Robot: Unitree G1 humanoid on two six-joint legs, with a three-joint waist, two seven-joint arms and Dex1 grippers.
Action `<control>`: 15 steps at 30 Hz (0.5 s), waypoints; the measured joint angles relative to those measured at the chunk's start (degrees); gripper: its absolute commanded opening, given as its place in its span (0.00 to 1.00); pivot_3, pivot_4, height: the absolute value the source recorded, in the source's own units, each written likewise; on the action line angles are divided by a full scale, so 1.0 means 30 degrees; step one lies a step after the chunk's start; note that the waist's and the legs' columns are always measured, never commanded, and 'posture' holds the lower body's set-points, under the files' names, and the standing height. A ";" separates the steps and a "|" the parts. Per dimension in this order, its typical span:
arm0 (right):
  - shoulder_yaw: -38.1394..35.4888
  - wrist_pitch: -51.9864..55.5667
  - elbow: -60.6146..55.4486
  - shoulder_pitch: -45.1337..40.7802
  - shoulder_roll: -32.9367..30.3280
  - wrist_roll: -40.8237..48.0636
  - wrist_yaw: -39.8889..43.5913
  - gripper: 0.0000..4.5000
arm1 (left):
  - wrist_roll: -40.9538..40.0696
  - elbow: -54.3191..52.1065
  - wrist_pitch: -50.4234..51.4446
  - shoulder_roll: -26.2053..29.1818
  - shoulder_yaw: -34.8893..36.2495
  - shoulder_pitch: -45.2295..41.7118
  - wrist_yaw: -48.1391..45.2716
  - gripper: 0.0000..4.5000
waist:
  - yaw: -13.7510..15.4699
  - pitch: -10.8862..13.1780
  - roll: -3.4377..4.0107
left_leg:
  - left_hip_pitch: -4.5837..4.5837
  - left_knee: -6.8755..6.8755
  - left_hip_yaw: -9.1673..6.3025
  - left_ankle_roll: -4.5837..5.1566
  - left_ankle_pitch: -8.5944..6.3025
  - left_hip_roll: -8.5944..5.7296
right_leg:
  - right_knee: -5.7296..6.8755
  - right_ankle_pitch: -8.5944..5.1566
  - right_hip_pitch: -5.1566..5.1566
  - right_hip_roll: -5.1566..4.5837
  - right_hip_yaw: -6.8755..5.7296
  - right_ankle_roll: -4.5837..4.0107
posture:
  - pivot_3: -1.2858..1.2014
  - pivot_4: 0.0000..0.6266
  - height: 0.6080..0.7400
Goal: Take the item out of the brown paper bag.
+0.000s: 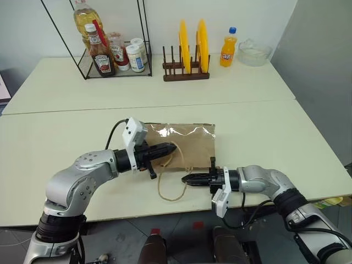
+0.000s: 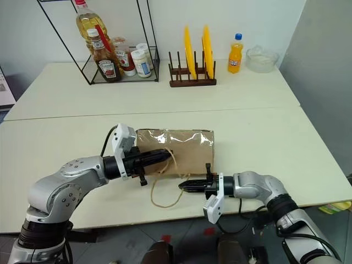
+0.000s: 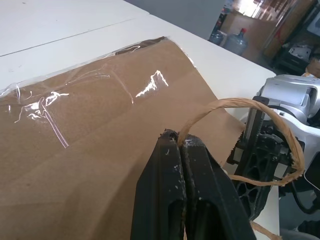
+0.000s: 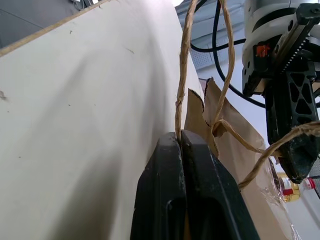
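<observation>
Bag: the brown paper bag [image 1: 184,147] lay flat on the counter [image 1: 258,126], its mouth at the 6 o'clock end and its taped bottom toward 12 o'clock (glossy tape caught the light along the far edge).
Handles: one cord handle [image 3: 260,130] arched up from the left tool; the other handle [image 1: 168,190] trailed in a loop off the bag's mouth toward 6 o'clock.
Left tool: the left tool [image 1: 171,149] reached in from 9 o'clock, fingers pressed together on the arched handle, at the bag's mouth.
Right tool: the right tool [image 1: 187,179] came from 4 o'clock, pointing to 9 o'clock, fingers pressed together on the looped handle at the bag's near edge.
Item: no cola bottle could be seen; whether it sat inside the bag could not be told.
Background: a wire rack [image 1: 144,33] with a ketchup bottle [image 1: 102,52] stood at 11 o'clock, a plate rack [image 1: 186,71] at 12 o'clock, an orange soda [image 1: 228,48] and a glass bowl [image 1: 254,52] at 1 o'clock.
</observation>
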 measured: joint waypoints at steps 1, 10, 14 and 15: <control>0.0176 0.0356 -0.0237 0.0138 -0.0194 0.0548 0.0484 0.01 | -0.0096 0.0149 0.0204 -0.0118 0.0112 -0.0241 0.0202 0.00 | 0.0019 -0.0002 -0.0003 | 0.0001 0.0002 -0.0001 0.0001 -0.0001 -0.0001 | -0.0002 0.0000 0.0006 0.0000 0.0000 0.0000 | 0.52 0.24 1.00; 0.1139 0.2363 -0.1653 0.0784 -0.1290 0.2471 0.2897 0.01 | -0.2011 0.2468 0.3672 -0.1964 0.1514 -0.4576 0.3452 0.00 | 0.0159 -0.0027 -0.0046 | 0.0096 0.0002 -0.0049 0.0001 -0.0002 -0.0015 | -0.0073 -0.0001 0.0167 0.0000 -0.0025 0.0003 | 0.52 0.24 1.00; 0.1494 0.2631 -0.1858 0.0689 -0.1676 0.2339 0.3039 0.01 | -0.2890 0.3010 0.4993 -0.2372 0.2186 -0.6197 0.4658 0.00 | 0.0172 -0.0037 -0.0060 | 0.0215 -0.0022 -0.0067 -0.0002 -0.0007 -0.0021 | -0.0107 -0.0022 0.0313 -0.0001 -0.0026 0.0017 | 0.52 0.24 1.00; 0.1618 0.2636 -0.1926 0.0678 -0.1787 0.2232 0.3039 0.01 | -0.3002 0.3314 0.5354 -0.2497 0.2186 -0.6598 0.4913 0.00 | 0.0214 -0.0040 -0.0065 | 0.0213 -0.0019 -0.0081 -0.0002 -0.0006 -0.0026 | -0.0106 -0.0022 0.0316 -0.0001 -0.0027 0.0017 | 0.52 0.24 1.00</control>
